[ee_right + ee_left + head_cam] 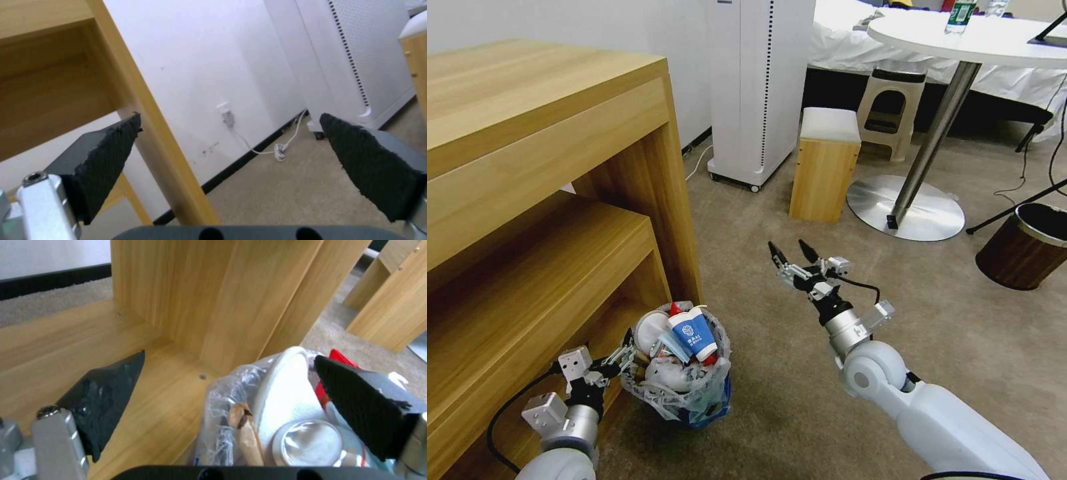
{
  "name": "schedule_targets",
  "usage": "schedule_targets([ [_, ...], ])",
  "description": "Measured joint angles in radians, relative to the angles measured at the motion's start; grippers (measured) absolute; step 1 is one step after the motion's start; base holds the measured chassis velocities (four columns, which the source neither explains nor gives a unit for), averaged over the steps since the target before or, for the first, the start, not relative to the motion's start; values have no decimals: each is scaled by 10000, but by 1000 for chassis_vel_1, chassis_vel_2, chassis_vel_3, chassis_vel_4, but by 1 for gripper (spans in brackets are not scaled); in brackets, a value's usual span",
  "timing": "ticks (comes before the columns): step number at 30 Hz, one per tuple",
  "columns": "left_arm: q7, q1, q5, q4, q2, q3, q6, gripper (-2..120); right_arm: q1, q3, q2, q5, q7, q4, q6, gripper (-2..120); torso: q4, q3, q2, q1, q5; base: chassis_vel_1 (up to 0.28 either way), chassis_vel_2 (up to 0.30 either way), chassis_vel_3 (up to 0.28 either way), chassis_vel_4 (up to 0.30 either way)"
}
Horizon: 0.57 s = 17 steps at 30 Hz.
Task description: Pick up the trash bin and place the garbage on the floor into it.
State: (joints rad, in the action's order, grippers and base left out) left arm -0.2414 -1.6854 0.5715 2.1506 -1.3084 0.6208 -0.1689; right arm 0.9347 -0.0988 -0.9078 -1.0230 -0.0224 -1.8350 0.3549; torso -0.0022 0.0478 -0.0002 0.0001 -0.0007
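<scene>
The trash bin, lined with a crinkly clear bag, stands on the beige carpet floor against the wooden shelf unit. The garbage fills it: a blue-white cup, a white slipper, a crushed can, a wooden stick and something red. My left gripper is open at the bin's shelf-side rim. In the left wrist view the left gripper has one finger over the shelf board and the other over the contents. My right gripper hangs open and holds nothing above bare carpet right of the bin; the right gripper faces the wall.
The wooden shelf unit bounds the left side. Farther off stand a white appliance on wheels, a wooden stool, a plastic stool and a round table's steel base. A dark brown bin sits at right.
</scene>
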Motion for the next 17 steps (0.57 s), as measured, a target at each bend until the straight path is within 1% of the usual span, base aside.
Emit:
schedule_targets([
  [10,29,-308,-247,317,-209,-130,28,100,216,331,53,144,72,44,81,100,1,0,0,0,0,0,0,0,0],
  [17,111,-448,-508,604,-305,-122,105,100,553,863,120,346,-88,25,53,100,1,0,0,0,0,0,0,0,0],
])
